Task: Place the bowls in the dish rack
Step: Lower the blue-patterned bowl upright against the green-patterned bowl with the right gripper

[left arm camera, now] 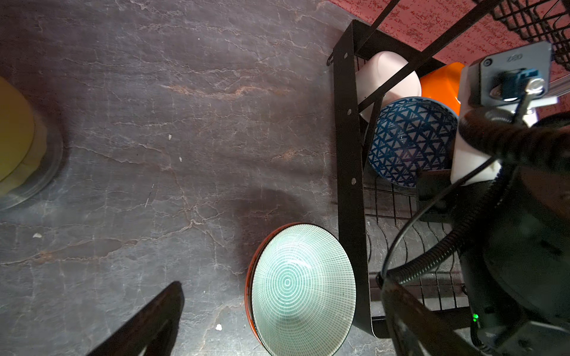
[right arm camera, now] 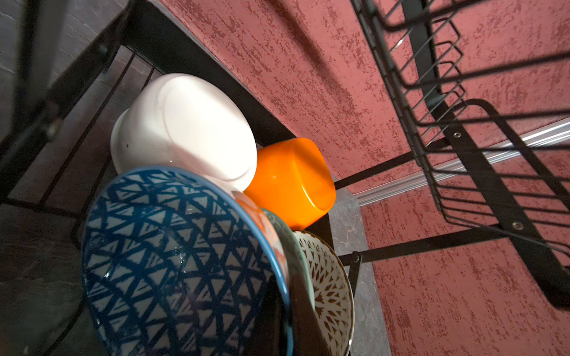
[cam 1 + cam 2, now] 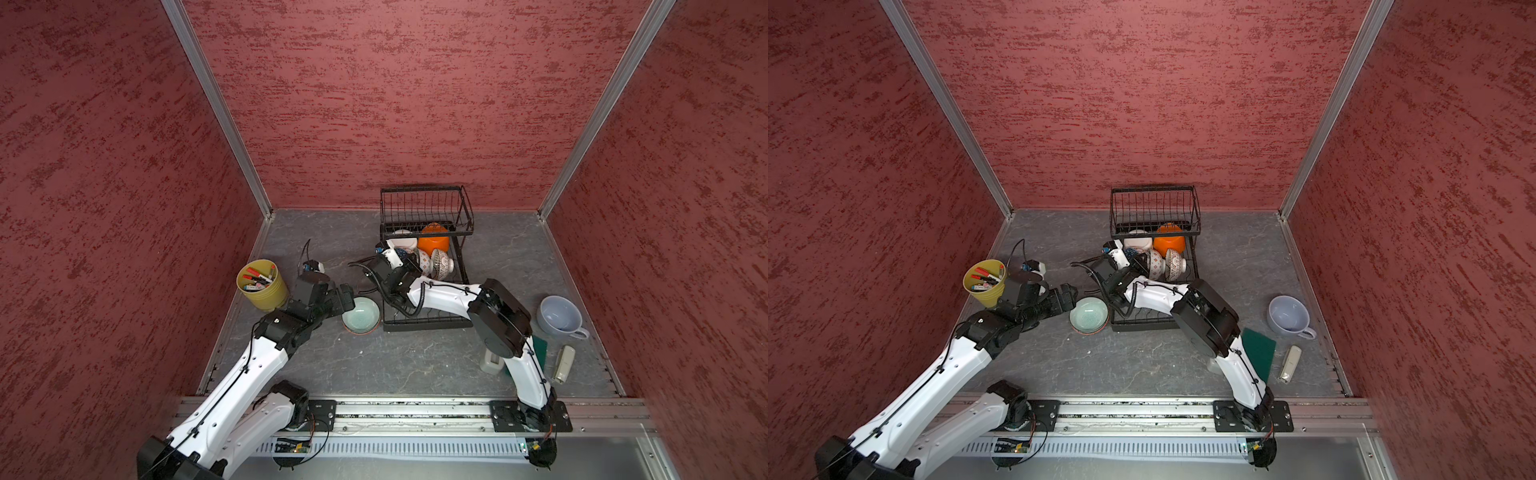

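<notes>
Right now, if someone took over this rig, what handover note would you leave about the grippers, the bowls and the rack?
Left gripper: open, empty, hovering beside the pale green bowl.
Right gripper: shut, seemingly pinching the rim of the blue-triangle bowl inside the dish rack.
Done: white bowl, orange bowl and other patterned bowls sit on the rack's lower tier.
Left: release the blue-triangle bowl, then load the pale green bowl, which stands upright on the table close beside the rack's left side.
</notes>
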